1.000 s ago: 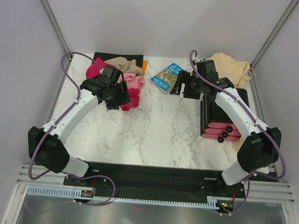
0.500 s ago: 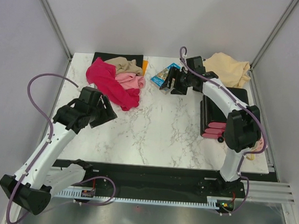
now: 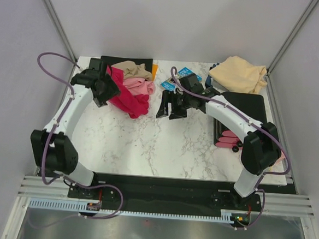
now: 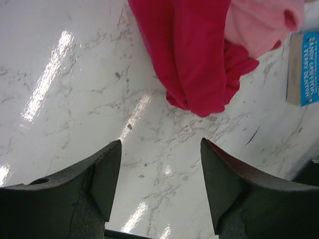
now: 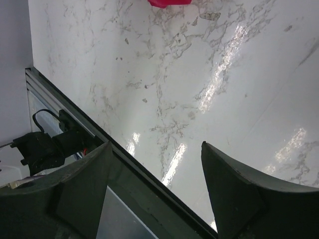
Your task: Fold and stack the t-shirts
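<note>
Our left gripper point(image 4: 160, 149) hangs spread just short of the crimson t-shirt point(image 4: 194, 59), likely to pinch it; our right gripper point(image 5: 155, 149), also spread, hovers over the surface point(image 5: 199, 64).

The only legible writing is on the blue book point(image 4: 302, 67) at the right edge of the left wrist view, where sideways white capitals seem to read "ANDY GRIFFITHS" and "TERRY DENTON"; from the top camera its cover lettering is too small to read.
</note>
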`<move>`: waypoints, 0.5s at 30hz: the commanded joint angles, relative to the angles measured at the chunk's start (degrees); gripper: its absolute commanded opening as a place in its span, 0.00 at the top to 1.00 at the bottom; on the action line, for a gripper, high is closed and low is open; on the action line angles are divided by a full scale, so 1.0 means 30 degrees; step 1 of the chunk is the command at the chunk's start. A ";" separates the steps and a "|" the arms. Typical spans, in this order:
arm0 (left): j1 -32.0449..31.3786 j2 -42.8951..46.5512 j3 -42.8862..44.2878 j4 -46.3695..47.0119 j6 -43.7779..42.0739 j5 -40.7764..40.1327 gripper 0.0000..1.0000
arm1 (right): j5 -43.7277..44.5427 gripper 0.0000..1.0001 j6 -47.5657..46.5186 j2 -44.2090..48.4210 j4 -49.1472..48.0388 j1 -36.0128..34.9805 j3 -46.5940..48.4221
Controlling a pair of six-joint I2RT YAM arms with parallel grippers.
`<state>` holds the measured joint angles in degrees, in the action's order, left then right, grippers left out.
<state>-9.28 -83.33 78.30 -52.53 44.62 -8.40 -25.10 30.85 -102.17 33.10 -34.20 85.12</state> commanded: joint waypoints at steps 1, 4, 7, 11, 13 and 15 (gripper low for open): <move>0.1890 -0.3181 0.3920 0.2509 -0.0371 0.1539 0.28 | 0.0602 0.20 -0.0176 0.1856 0.0653 -0.0290 -0.0482; 0.2038 -0.6814 0.8107 0.2278 -0.1307 0.1775 0.28 | 0.1247 0.20 -0.0176 0.2532 0.1035 -0.0291 -0.1360; 0.2067 -1.0039 1.1772 0.1283 -0.1718 0.2155 0.28 | 0.1336 0.20 -0.0235 0.3000 0.1444 -0.0291 -0.2093; 0.2243 -1.2445 1.4792 0.0636 -0.1749 0.2420 0.27 | 0.1775 0.20 -0.0118 0.3704 0.1710 -0.0291 -0.2797; 0.2535 -1.3033 1.5089 0.0548 -0.1574 0.2478 0.27 | 0.2039 0.20 -0.0089 0.3939 0.1768 -0.0320 -0.3003; 0.2885 -1.3064 1.5033 0.0431 -0.1456 0.2508 0.27 | 0.2214 0.20 -0.0117 0.3998 0.2002 -0.0291 -0.3032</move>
<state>-2.59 -122.06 120.22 -48.93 41.67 -2.15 -20.64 30.65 -92.90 38.11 -34.79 76.42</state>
